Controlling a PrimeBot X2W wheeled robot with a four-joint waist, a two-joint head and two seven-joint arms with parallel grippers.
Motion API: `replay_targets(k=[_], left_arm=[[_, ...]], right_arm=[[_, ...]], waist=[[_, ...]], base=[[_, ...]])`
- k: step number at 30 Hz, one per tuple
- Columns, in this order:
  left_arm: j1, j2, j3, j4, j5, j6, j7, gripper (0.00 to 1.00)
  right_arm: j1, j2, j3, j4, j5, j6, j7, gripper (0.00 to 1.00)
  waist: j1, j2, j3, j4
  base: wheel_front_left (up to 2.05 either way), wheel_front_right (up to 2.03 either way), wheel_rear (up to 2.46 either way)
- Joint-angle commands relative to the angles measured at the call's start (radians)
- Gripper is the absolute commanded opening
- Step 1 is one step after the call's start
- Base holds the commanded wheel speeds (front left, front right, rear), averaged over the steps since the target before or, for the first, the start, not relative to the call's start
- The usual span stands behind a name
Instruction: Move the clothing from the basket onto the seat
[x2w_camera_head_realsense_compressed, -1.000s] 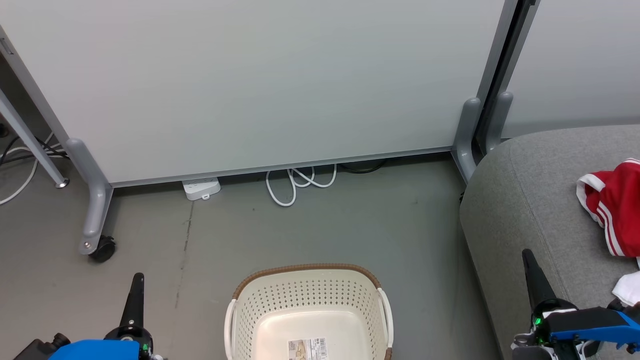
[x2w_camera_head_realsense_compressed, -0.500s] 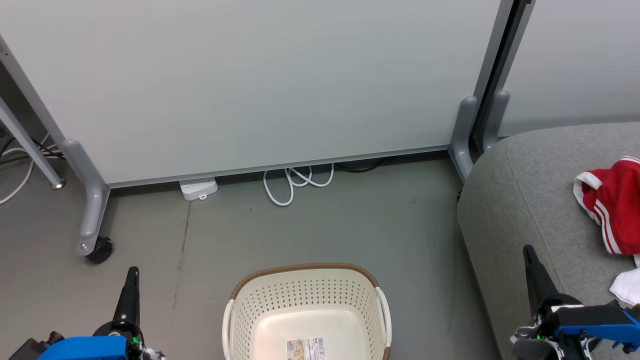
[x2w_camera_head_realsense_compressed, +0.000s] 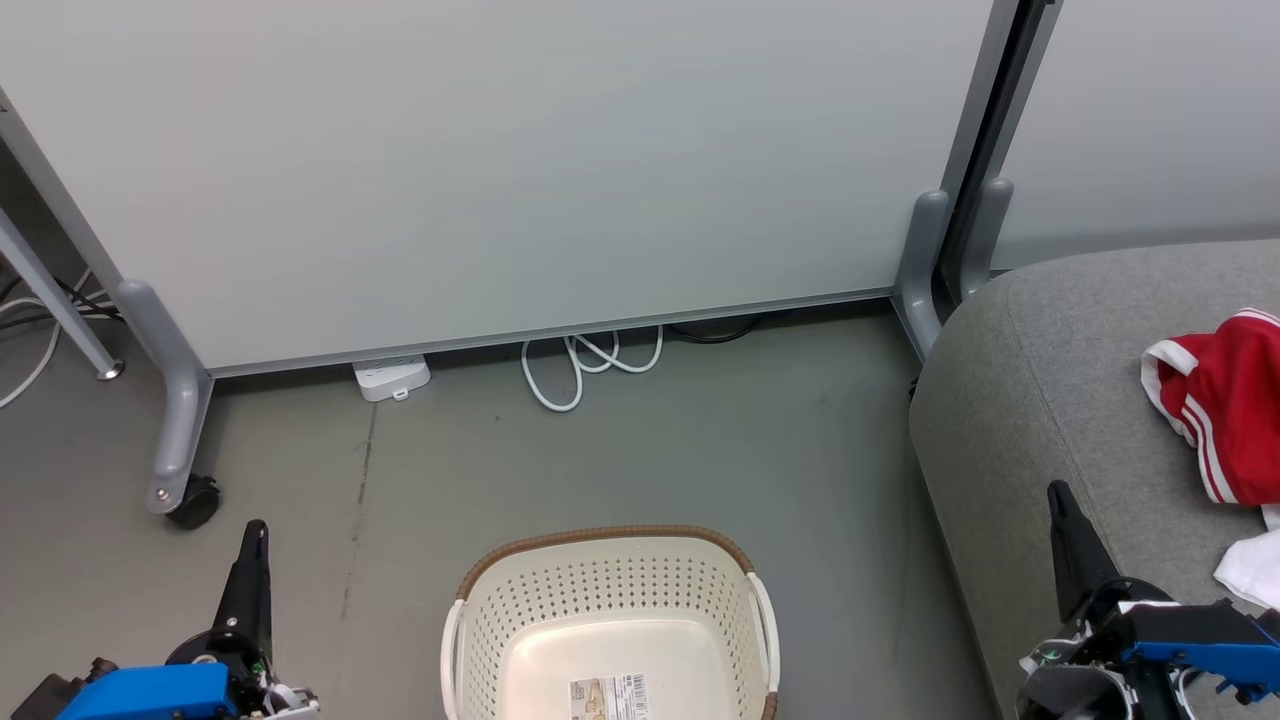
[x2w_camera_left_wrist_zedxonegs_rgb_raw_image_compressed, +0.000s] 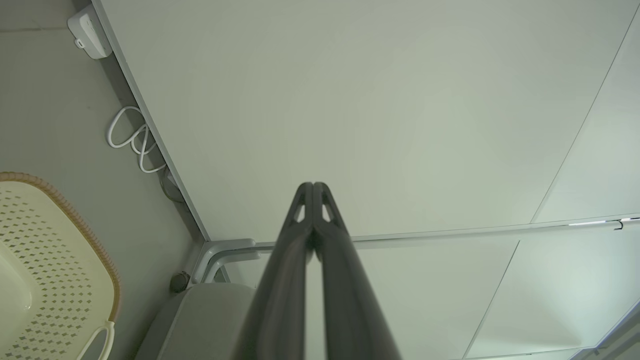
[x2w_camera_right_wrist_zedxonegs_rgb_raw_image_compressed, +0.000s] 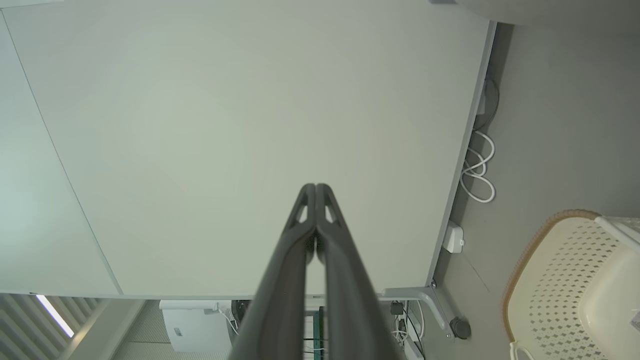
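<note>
One grey seat (x2w_camera_head_realsense_compressed: 1040, 400) at the right carries one red garment (x2w_camera_head_realsense_compressed: 1230, 410) at its right edge and one white piece (x2w_camera_head_realsense_compressed: 1250, 570) nearer. One basket (x2w_camera_head_realsense_compressed: 600, 590), near centre on the floor (x2w_camera_head_realsense_compressed: 700, 450), shows a bare bottom apart from one label (x2w_camera_head_realsense_compressed: 610, 695). The transfer looks finished. The next move calls only for checking the basket's cut-off near end. Of the two hands, left hand (x2w_camera_head_realsense_compressed: 252, 545) and right hand (x2w_camera_head_realsense_compressed: 1065, 510), both are clenched on nothing.

Grey floor (x2w_camera_head_realsense_compressed: 650, 450); pale wheeled partition (x2w_camera_head_realsense_compressed: 500, 150); white coiled cable (x2w_camera_head_realsense_compressed: 585, 365); power strip (x2w_camera_head_realsense_compressed: 391, 377)
</note>
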Motion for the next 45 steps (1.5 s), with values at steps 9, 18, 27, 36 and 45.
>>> replay_targets(k=[9, 18, 27, 36, 45], left_arm=[[-0.017, 0.007, 0.015, -0.009, -0.05, -0.003, 0.017, 0.0], [-0.017, 0.005, 0.016, -0.009, -0.048, -0.003, 0.018, 0.0], [-0.017, 0.004, 0.017, -0.009, -0.047, -0.003, 0.02, 0.0], [-0.017, 0.003, 0.018, -0.009, -0.045, -0.003, 0.02, 0.0], [-0.017, 0.002, 0.02, -0.009, -0.044, -0.003, 0.02, 0.0]], right_arm=[[-0.021, 0.0, -0.003, 0.006, 0.063, 0.0, 0.01, 0.0], [-0.021, 0.0, -0.003, 0.006, 0.063, 0.0, 0.01, 0.0], [-0.021, 0.0, -0.003, 0.006, 0.063, 0.0, 0.009, 0.0], [-0.021, 0.0, -0.003, 0.006, 0.063, 0.0, 0.009, 0.0], [-0.021, 0.0, -0.003, 0.006, 0.063, 0.0, 0.009, 0.0]], waist=[[0.0, 0.0, 0.001, -0.004], [0.0, 0.0, 0.001, -0.004], [0.0, 0.0, 0.001, -0.004], [0.0, 0.0, 0.001, -0.004], [0.0, 0.0, 0.001, -0.004]], base=[[0.0, 0.0, 0.0], [0.0, 0.0, 0.0], [0.0, 0.0, 0.0], [0.0, 0.0, 0.0], [0.0, 0.0, 0.0]])
